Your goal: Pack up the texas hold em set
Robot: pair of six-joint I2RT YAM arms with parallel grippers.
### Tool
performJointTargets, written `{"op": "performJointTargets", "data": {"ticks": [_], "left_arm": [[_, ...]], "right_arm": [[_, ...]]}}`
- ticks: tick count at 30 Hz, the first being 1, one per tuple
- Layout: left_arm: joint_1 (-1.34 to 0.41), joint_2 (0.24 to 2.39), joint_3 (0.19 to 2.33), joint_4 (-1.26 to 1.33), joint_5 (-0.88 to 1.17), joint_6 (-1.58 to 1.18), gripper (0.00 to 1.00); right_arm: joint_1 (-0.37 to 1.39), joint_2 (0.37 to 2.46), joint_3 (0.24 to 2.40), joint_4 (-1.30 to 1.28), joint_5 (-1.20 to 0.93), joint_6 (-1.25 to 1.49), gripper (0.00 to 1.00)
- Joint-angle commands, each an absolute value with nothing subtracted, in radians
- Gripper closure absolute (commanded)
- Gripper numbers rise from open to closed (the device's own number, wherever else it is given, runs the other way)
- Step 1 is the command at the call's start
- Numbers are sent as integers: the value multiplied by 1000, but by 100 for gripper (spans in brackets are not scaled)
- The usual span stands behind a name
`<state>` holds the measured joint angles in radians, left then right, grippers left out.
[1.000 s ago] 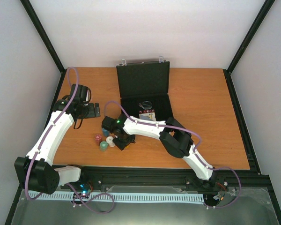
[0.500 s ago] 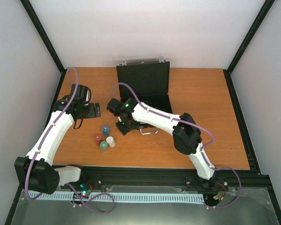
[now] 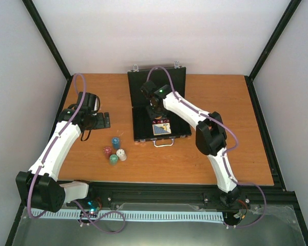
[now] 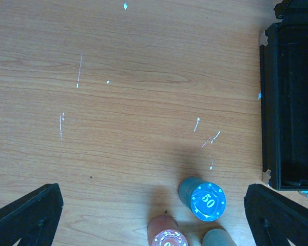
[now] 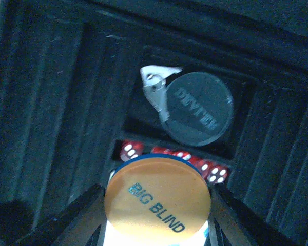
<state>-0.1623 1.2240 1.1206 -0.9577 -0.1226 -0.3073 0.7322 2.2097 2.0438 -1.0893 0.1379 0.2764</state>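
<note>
The right gripper (image 5: 156,218) is clamped on the orange disc (image 5: 157,202) over the open black briefcase (image 5: 41,77), with red dice (image 5: 129,150) just past its fingertips and a dark disc (image 5: 197,108) beyond them, while the left gripper (image 4: 154,218) hangs spread wide above the blue chip stack (image 4: 207,200).

Black briefcase (image 3: 140,123) lies open at the worktop's far edge, lid upright, holding card deck (image 3: 161,128), red dice (image 5: 129,151) and dealer disc (image 5: 197,115). Orange disc (image 5: 156,202), pinched in the right hand (image 5: 156,218), hangs over the dice. Blue, red, green and white chip stacks (image 3: 115,143) cluster toward the near-left corner.
</note>
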Motion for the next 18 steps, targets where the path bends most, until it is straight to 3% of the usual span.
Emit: {"op": "performJointTargets", "data": {"ticks": [1, 18], "left_arm": [[-155, 1233, 1128, -937, -118, -302, 0], [-155, 1277, 1137, -930, -133, -291, 0]], "right_arm": [[698, 2272, 2075, -1018, 201, 247, 52], [598, 2416, 2177, -972, 174, 219, 52]]}}
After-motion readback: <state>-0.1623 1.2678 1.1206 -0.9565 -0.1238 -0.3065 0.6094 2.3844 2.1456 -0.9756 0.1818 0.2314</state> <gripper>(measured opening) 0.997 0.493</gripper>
